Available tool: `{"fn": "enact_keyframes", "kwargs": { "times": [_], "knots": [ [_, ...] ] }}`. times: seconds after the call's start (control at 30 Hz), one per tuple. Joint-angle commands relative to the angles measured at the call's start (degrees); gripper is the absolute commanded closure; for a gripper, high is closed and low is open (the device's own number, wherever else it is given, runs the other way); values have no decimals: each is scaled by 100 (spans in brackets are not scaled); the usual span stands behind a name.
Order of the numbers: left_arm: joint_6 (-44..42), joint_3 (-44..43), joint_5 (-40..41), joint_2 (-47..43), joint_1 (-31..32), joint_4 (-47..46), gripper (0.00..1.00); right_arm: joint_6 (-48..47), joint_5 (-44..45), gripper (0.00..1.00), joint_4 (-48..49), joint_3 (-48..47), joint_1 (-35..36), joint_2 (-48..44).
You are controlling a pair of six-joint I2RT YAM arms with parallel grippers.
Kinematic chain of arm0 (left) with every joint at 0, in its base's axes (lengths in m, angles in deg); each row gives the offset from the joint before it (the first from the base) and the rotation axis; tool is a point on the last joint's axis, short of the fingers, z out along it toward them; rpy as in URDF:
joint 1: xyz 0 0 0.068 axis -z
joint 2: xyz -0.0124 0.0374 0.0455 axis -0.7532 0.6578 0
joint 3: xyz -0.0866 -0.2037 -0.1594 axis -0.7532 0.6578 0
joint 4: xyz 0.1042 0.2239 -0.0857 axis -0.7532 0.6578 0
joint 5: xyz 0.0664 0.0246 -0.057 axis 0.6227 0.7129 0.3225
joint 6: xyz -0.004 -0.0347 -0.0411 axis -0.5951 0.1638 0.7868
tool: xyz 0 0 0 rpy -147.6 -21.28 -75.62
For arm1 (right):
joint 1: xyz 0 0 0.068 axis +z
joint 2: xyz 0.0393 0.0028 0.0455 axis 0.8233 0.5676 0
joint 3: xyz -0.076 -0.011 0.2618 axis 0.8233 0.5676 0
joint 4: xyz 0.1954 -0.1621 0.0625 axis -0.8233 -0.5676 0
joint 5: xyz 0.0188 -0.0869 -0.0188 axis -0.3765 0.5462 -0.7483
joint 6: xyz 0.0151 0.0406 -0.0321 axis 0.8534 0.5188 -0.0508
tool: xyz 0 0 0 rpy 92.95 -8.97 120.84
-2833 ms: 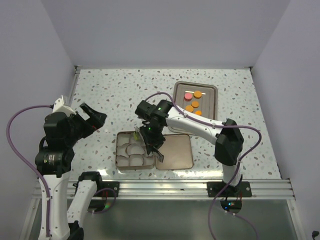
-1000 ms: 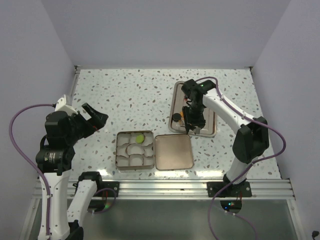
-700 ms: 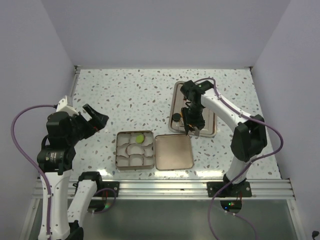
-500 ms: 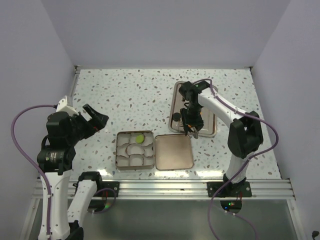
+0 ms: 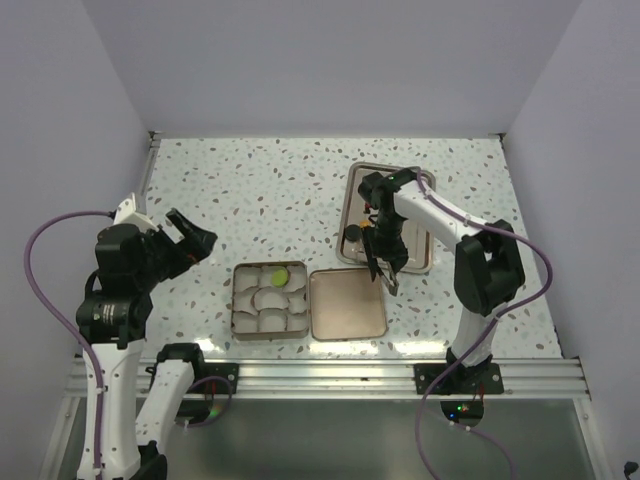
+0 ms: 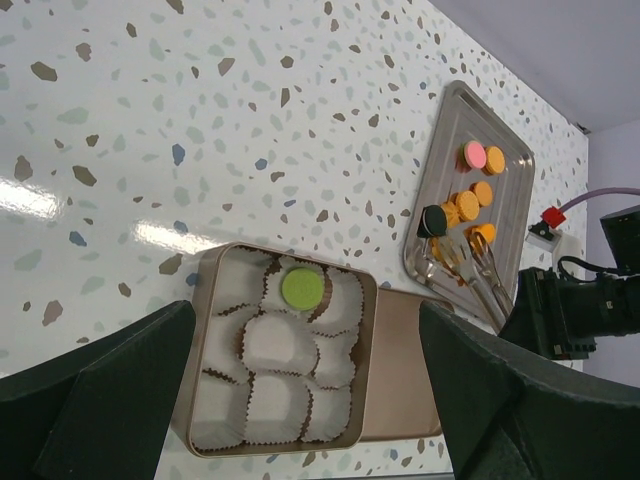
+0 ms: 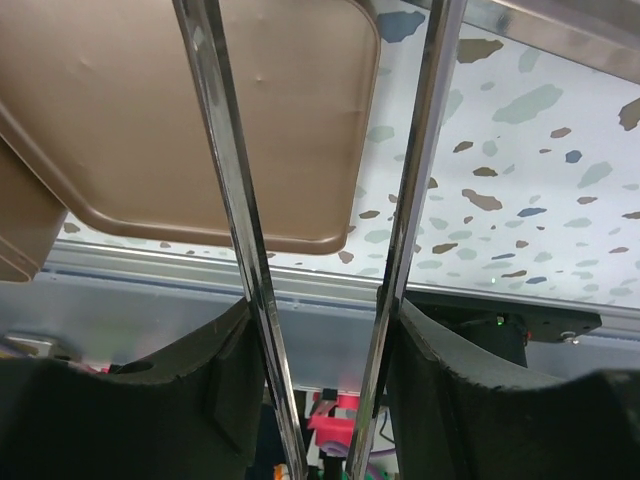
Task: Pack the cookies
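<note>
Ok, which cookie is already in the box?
The green cookie, sitting in a paper cup at the box's far row; all the others are on the tray.
</note>
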Motion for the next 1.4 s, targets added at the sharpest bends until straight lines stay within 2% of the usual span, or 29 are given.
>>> {"fn": "enact_keyframes", "kwargs": {
  "times": [0.0, 0.33, 0.7, 1.0, 1.37],
  "knots": [
    [-52, 62, 29, -32, 22, -215, 0, -105, -209, 51, -26, 163, -34, -334],
    [-43, 36, 38, -24, 22, -259, 0, -184, -359, 51, -140, 33, -25, -352],
    [-43, 9, -58, -6, 22, -277, 0, -158, 406, 52, -553, -609, -297, -492],
    [-34, -35, -190, 12, 22, -294, 0, -123, 625, 49, -746, 120, -631, -1361],
    [10, -43, -357, -50, 22, -286, 0, -96, 116, 45, -483, 569, -684, -1424]
  ]
}}
